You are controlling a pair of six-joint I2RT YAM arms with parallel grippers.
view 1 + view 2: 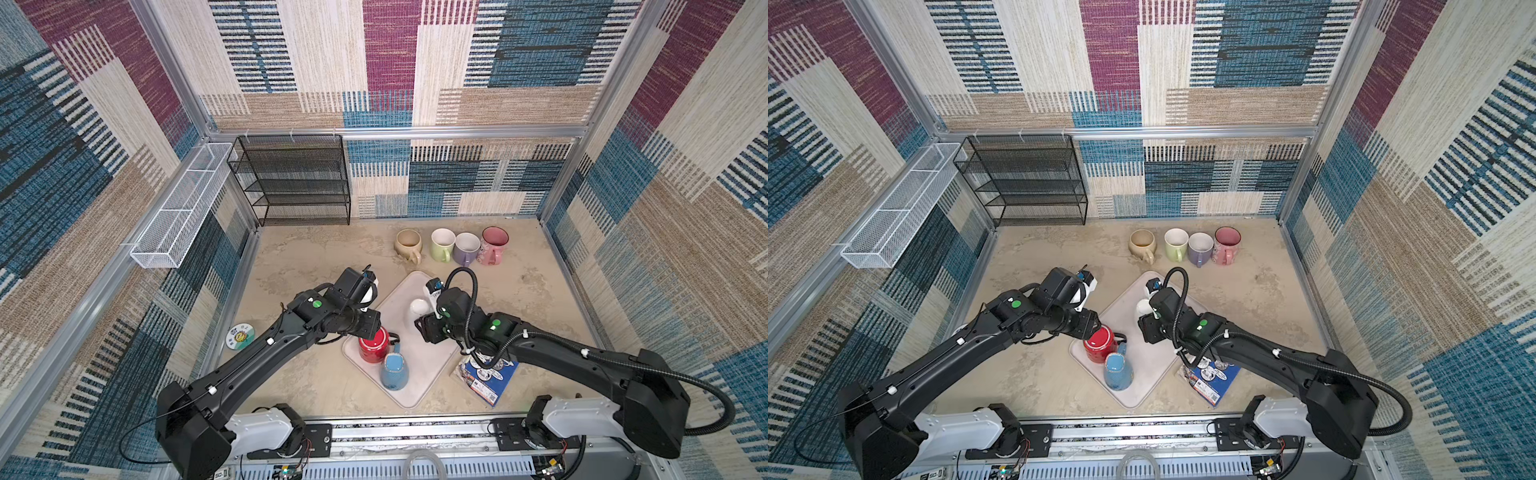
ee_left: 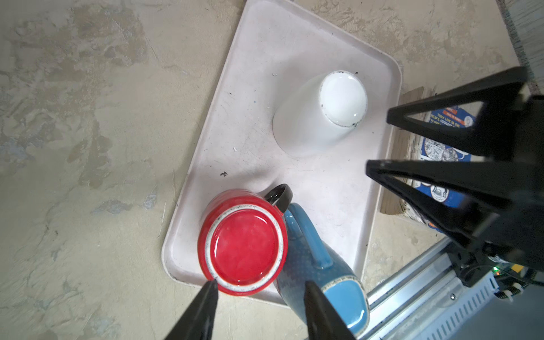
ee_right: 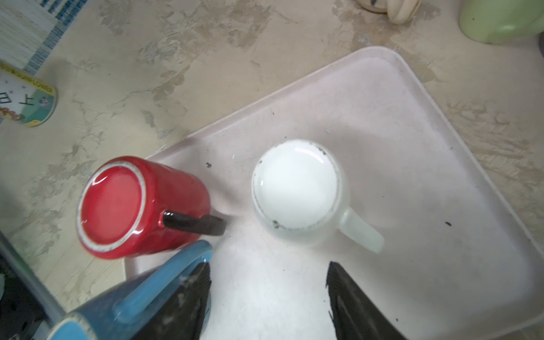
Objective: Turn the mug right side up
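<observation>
Three mugs stand upside down on the pale pink tray. The red mug has a black handle. The blue mug leans against the red one, and the white mug stands apart. My left gripper hovers open just above the red mug's base, holding nothing. My right gripper is open over the bare tray between the white and blue mugs. Its fingers are near the white mug.
Several upright mugs line the back: tan, green, lavender, pink. A black wire shelf stands at the back left, and a white wire basket hangs on the left wall. A blue book lies right of the tray and a round tin left of it.
</observation>
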